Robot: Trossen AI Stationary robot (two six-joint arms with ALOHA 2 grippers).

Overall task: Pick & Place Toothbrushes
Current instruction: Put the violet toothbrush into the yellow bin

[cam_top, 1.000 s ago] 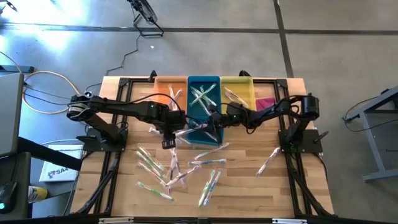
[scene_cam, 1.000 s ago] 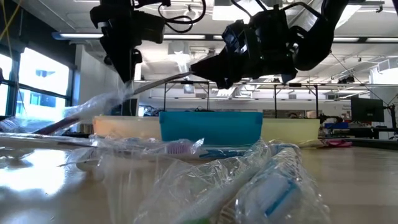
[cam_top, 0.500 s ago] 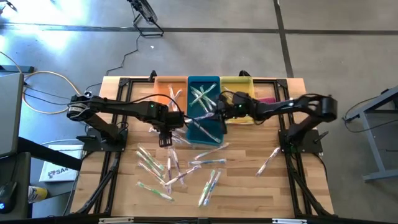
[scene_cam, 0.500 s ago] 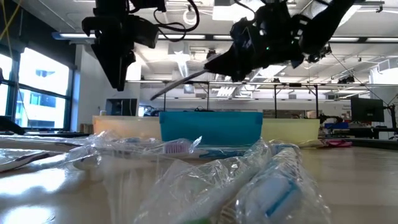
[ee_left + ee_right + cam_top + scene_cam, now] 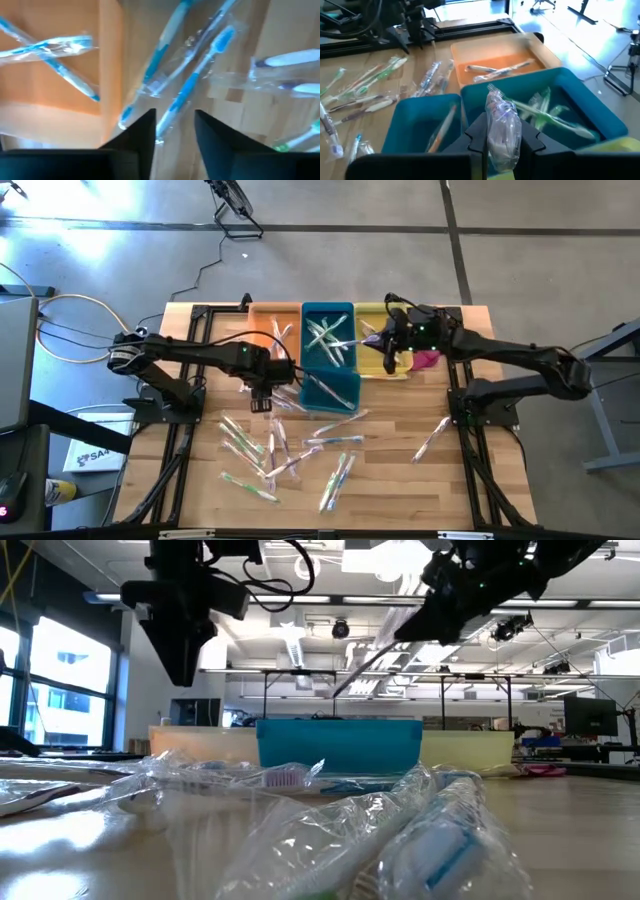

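Note:
My right gripper [image 5: 380,345] hangs over the bins at the table's far side, shut on one wrapped toothbrush [image 5: 501,116] [image 5: 372,664] that sticks out past its fingers. My left gripper [image 5: 262,402] points down, well above the table, just in front of the orange bin [image 5: 274,326]. It is open, and a blue-handled wrapped toothbrush [image 5: 186,98] lies on the wood below the gap, untouched. Many more wrapped toothbrushes [image 5: 281,450] lie flat on the near part of the table. Others lie in the orange bin and the far teal bin [image 5: 328,330]. My right gripper pinches the wrapped toothbrush by one end [image 5: 503,141] between its two fingers. The fingers come from the table's right, slanting a little downward, and lie along the brush. The rest of the brush juts out beyond the fingertips, slanting down, lifted clear above the teal bins.
A second teal bin [image 5: 331,391] sits askew in front of the far row. A yellow bin [image 5: 384,328] and a pink cloth [image 5: 426,352] lie under my right arm. One wrapped toothbrush [image 5: 432,438] lies alone at the right. Black frame rails run along both table sides.
My right gripper has risen and drawn back toward the table's right and far side, carrying the toothbrush away from my left gripper and up over the far bins. The brush's free end has lifted with it. My left gripper has stayed about where it was.

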